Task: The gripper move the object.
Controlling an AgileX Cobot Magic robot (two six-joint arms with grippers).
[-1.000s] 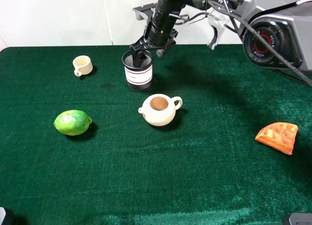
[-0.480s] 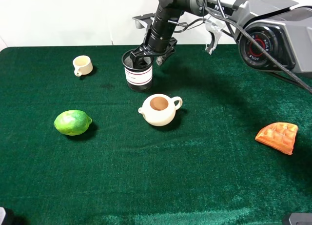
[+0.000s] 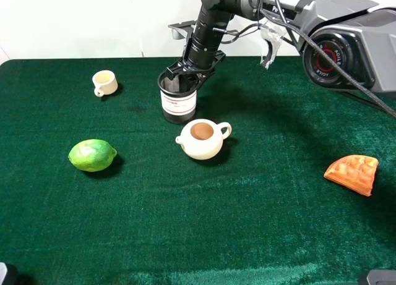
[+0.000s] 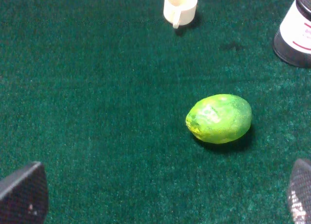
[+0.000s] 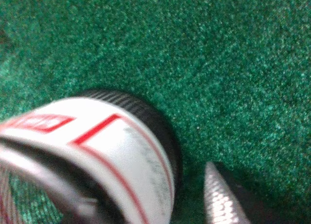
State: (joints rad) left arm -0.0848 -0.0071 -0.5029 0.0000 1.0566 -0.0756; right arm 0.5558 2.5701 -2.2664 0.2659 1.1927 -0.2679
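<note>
The black wire-mesh pen cup (image 3: 178,102) with its white, red-striped label stands at the back middle of the green cloth, just behind the cream teapot (image 3: 202,138). My right gripper (image 3: 182,78) comes down on its rim, one finger inside and one outside, shut on the wall. In the right wrist view the cup (image 5: 121,151) fills the lower left of the frame, with the outer finger (image 5: 221,197) beside it; the inner finger is hidden. The base touches the cloth. My left gripper (image 4: 160,204) is open and empty near the front left; the cup's edge (image 4: 296,34) shows there.
A small cream mug (image 3: 105,83) sits at the back left, also in the left wrist view (image 4: 180,7). A green lime (image 3: 92,155) lies at the left, also seen by the left wrist (image 4: 219,118). An orange waffle piece (image 3: 352,173) lies at the right.
The cup has shifted a little forward, toward the teapot, with my right gripper on its rim. The left arm has not moved.
</note>
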